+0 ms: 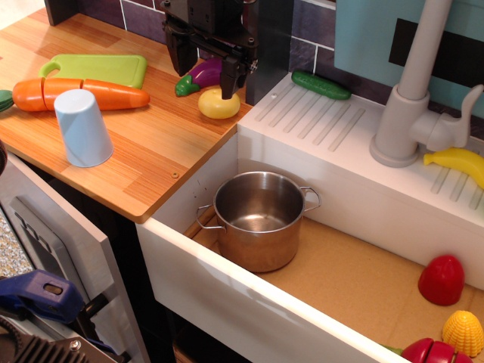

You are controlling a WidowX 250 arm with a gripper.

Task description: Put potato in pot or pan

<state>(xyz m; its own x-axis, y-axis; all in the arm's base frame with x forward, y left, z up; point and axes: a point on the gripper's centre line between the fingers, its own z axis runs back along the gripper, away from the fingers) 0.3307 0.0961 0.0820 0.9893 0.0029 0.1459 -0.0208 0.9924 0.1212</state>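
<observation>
The potato (218,103), a small pale-yellow rounded toy, lies on the wooden counter near its right edge. My black gripper (203,69) hangs just above and behind it with the fingers apart. The right fingertip (229,82) is right over the potato's top. The gripper holds nothing. A purple eggplant toy (201,73) shows between the fingers, lying behind them. The shiny steel pot (259,219), empty and with two loop handles, stands upright in the left part of the sink, below and to the right of the potato.
On the counter (159,151) are an upside-down blue cup (82,127), a carrot (76,94) and a green cutting board (102,68). A cucumber (321,85), faucet (412,98) and banana (459,162) sit on the drainboard. A red toy (442,280) and a ridged yellow toy (463,333) lie in the sink.
</observation>
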